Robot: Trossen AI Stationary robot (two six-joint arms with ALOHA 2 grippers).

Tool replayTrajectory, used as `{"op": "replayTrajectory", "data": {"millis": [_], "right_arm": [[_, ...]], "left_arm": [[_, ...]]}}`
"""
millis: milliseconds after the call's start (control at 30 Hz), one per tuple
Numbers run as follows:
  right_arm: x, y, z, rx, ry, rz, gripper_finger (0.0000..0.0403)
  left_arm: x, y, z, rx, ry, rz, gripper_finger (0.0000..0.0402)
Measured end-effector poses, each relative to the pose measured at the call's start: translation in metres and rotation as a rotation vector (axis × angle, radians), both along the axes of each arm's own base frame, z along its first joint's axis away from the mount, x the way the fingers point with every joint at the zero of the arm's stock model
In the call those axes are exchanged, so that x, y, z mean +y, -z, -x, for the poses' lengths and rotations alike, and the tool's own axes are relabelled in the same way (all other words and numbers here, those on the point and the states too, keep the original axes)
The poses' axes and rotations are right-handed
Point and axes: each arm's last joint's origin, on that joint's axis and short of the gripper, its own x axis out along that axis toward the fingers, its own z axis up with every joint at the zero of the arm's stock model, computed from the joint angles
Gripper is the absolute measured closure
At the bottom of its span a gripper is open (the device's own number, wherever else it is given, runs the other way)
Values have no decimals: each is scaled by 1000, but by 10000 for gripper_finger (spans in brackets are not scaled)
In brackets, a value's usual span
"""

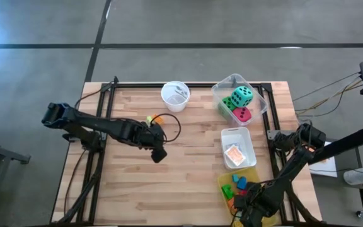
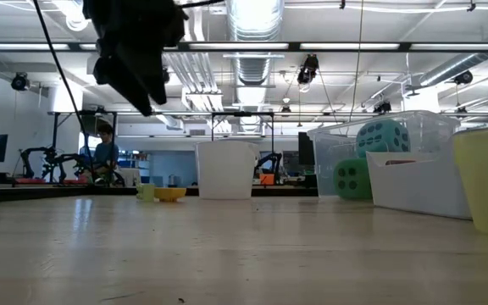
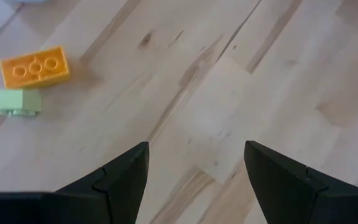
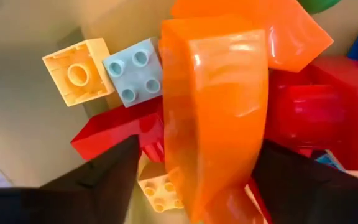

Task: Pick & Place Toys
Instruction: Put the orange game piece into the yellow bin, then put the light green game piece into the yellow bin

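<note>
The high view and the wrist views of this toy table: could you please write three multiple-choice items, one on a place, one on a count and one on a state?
1. Where are the foam dice?
A. in the clear bin
B. in the white cup
C. loose on the table

2. How many loose blocks lie by the left tool?
A. none
B. two
C. five

3. How does the left tool stand?
A. shut on a block
B. open and empty
C. shut on the cup

Key: 1 A, the dice sit inside the clear walls; 2 B, an orange block and a pale green block; 3 B, bare wood shows between its fingers.
</note>
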Motion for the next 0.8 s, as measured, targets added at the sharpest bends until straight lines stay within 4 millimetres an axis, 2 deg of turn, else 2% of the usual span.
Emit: {"op": "replayTrajectory", "data": {"millis": [133, 233, 533, 633, 800], "right_arm": [[0, 0, 0, 1, 0, 0, 69], [0, 0, 0, 5, 14, 2, 44], [1, -3, 0, 13, 42, -5, 35], [5, -13, -3, 5, 50, -19, 35], [14, -35, -9, -62, 55, -35, 34]], "left_arm": [[1, 9, 4, 29, -13, 1, 136], [1, 12, 5, 40, -14, -1, 136], [8, 12, 4, 32, -54, -17, 136], [25, 12, 2, 26, -141, -11, 136], [75, 12, 4, 40, -288, -20, 136]]}}
